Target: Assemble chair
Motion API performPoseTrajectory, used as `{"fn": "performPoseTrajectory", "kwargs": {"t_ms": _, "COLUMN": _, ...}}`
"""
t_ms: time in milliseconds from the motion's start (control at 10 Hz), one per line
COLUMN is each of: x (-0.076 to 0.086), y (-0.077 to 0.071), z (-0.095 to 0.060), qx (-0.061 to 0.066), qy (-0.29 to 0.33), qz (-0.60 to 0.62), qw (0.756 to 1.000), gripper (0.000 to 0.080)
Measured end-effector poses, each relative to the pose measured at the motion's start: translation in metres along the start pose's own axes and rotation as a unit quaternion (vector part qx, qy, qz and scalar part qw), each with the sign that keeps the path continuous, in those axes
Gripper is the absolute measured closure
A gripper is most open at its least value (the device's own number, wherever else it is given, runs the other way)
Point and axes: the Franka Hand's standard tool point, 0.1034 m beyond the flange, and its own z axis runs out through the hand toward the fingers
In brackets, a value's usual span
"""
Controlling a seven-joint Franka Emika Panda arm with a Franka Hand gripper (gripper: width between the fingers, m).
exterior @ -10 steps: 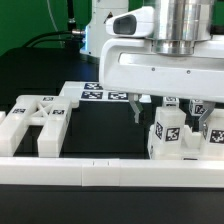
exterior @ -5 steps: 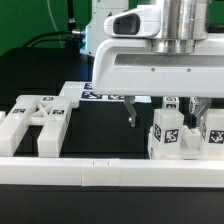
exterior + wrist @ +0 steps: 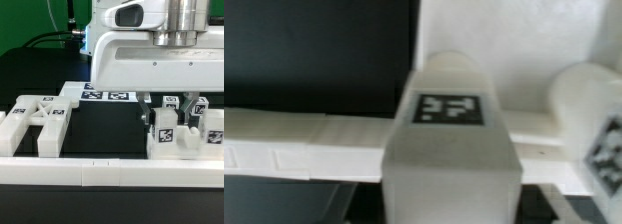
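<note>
Nearest the camera: long white border rail (image 3: 100, 172) across the bottom of the frame. No bins or trays anywhere, but one chair post stands set in a white base piece.

Behind the rail, lower left: white blocky plastic chair frame piece with square tags (image 3: 35, 122), untouched, well apart from the arm.

Lower right: white square chair post with a black-and-white tag (image 3: 167, 130), upright, with another white tagged chair block (image 3: 212, 130) just beside it on the right edge.

Two-finger gripper (image 3: 169, 118) is down over that post, with the dark fingers (image 3: 146, 108) spread one on each side. They are apart, and I see no squeeze yet. The wrist view has the post (image 3: 450, 140) dead centre, so alignment looks good.

My read is that the step is grasping the post. To do it well:
- stay centred on the tag face
- keep the right finger out of the neighbouring block
- close square on the flat sides, not the corners
- turn the post in place to screw it in, without lifting

Farther back, mid frame: thin flat white marker board (image 3: 108, 96).
</note>
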Motion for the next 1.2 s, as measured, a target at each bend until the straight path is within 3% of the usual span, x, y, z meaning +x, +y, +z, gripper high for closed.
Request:
{"fn": "performPoseTrajectory", "kwargs": {"t_ms": 200, "x": 0.0, "y": 0.0001, "z": 0.0, "qx": 0.0, "qy": 0.0, "qz": 0.016, "qw": 1.0, "gripper": 0.0511}}
{"fn": "performPoseTrajectory", "kwargs": {"t_ms": 500, "x": 0.0003, "y": -0.0019, "z": -0.0003, "qx": 0.001, "qy": 0.001, "qz": 0.155, "qw": 0.988, "gripper": 0.0511}}
{"fn": "performPoseTrajectory", "kwargs": {"t_ms": 900, "x": -0.0002, "y": 0.0011, "z": -0.0005, "qx": -0.003, "qy": 0.003, "qz": 0.367, "qw": 0.93, "gripper": 0.0511}}
{"fn": "performPoseTrajectory", "kwargs": {"t_ms": 1000, "x": -0.0001, "y": 0.0014, "z": -0.0006, "qx": -0.003, "qy": 0.003, "qz": 0.375, "qw": 0.927, "gripper": 0.0511}}
{"fn": "performPoseTrajectory", "kwargs": {"t_ms": 1200, "x": 0.0003, "y": 0.0034, "z": -0.001, "qx": -0.003, "qy": 0.004, "qz": 0.442, "qw": 0.897, "gripper": 0.0511}}
